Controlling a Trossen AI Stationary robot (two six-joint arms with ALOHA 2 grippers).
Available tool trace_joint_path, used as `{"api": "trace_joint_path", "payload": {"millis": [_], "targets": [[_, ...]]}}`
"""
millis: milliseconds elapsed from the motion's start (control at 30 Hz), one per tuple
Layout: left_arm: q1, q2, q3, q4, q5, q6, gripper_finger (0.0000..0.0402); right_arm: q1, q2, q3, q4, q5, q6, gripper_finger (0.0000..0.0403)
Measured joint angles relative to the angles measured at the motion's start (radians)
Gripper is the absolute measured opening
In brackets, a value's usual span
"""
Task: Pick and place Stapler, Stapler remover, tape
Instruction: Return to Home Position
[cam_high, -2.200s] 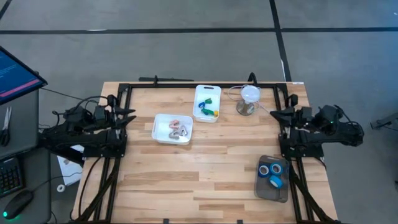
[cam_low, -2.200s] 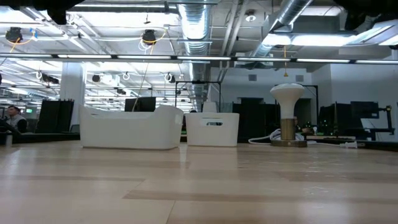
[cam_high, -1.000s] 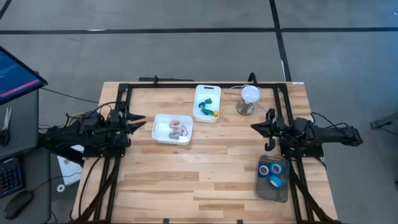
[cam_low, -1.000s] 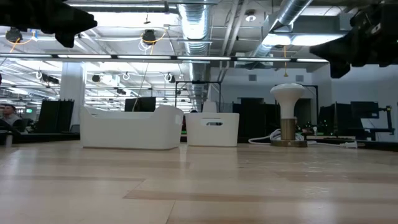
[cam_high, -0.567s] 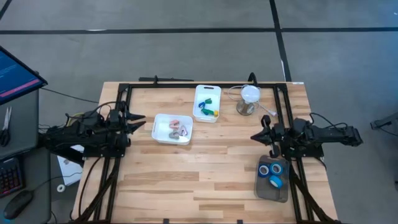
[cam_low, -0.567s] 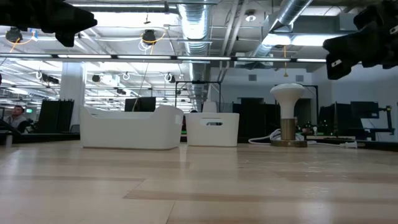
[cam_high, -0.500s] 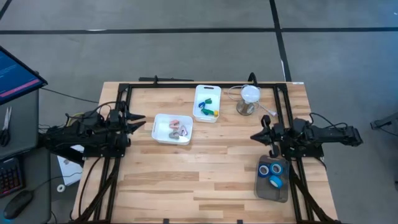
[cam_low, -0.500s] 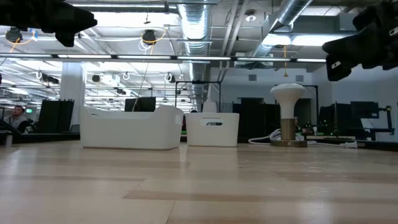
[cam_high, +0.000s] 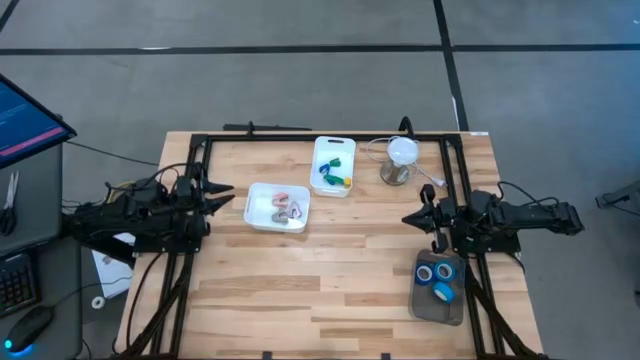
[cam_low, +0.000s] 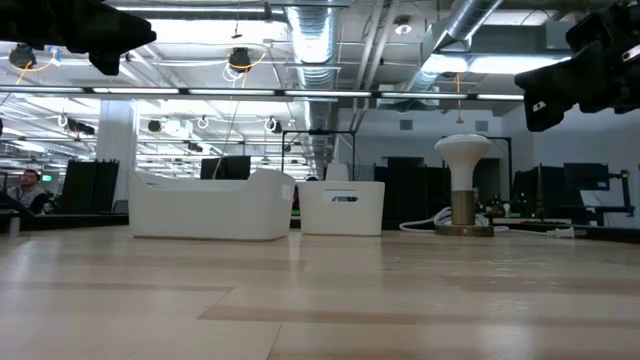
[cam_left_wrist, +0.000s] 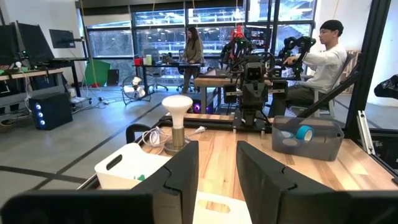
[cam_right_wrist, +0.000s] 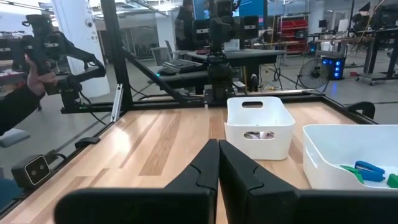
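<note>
Three blue tape rolls (cam_high: 441, 291) lie in a grey tray (cam_high: 440, 308) at the near right, also seen in the left wrist view as the tray (cam_left_wrist: 323, 144). A white tub (cam_high: 262, 212) holds pink and grey pieces. A second white tub (cam_high: 322, 150) holds blue, green and yellow pieces (cam_right_wrist: 367, 169). Which of these are the stapler and the stapler remover I cannot tell. My left gripper (cam_high: 228, 195) hangs open at the left, level, above the table (cam_left_wrist: 217, 168). My right gripper (cam_high: 406, 217) hangs shut at the right, just beyond the tray (cam_right_wrist: 219, 155).
A small white-headed lamp (cam_high: 400, 158) with a cord stands at the far right, next to the far tub. Black frame rails (cam_high: 300, 137) run along the table's edges. People sit and stand beyond the table (cam_left_wrist: 323, 56); a sleeve and hand (cam_right_wrist: 22, 102) show beyond the left side.
My right gripper has swung a little toward the table's near edge, staying shut and level. The tubs, tray and tape lie as before.
</note>
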Motion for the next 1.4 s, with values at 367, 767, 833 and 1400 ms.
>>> {"api": "trace_joint_path", "payload": {"millis": [367,767,833,1400], "targets": [[0.000,0.000,0.000,0.000,0.000,0.002,0.0099,0.000,0.000,0.000,-0.002,0.007,0.000,0.0001],[0.000,0.000,-0.181,0.304,0.210,0.046,0.0099,-0.002,0.001,-0.001,-0.005,0.019,-0.001,0.0001],[0.000,0.000,-0.223,0.382,0.209,0.026,0.0099,-0.002,0.001,-0.001,-0.005,0.019,0.000,0.0001],[0.000,0.001,-0.297,0.342,0.209,-0.022,0.0099,-0.002,0.001,-0.001,-0.005,0.019,-0.002,0.0001]]}}
